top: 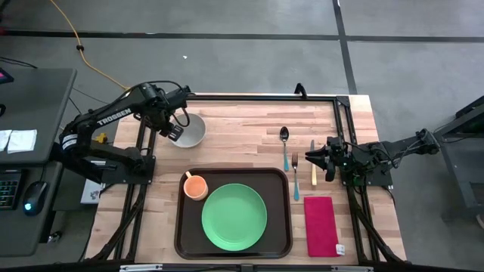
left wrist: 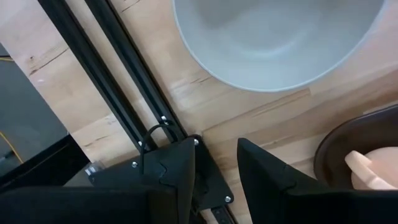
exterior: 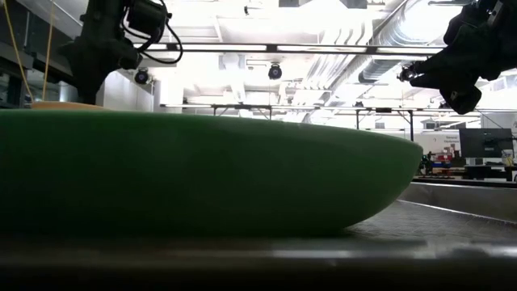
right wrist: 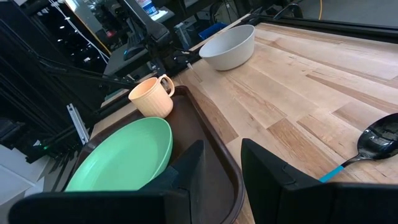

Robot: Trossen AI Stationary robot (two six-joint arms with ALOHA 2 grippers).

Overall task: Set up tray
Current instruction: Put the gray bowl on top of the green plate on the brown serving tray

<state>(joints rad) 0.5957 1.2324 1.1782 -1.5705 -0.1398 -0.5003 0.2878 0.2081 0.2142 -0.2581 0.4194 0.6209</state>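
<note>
Tray, dark brown with a raised rim, lies at the near middle of the wooden surface, and holds a green plate in its centre and an orange mug in its far left corner. A red napkin lies just right of the tray, a grey bowl sits beyond its far left corner, and a fork, a spoon and a knife lie side by side past the tray's far right corner. The left tool hovers at the bowl's left edge with its fingers spread and empty, while the right tool hangs over the knife, its fingers apart and holding nothing.
</note>
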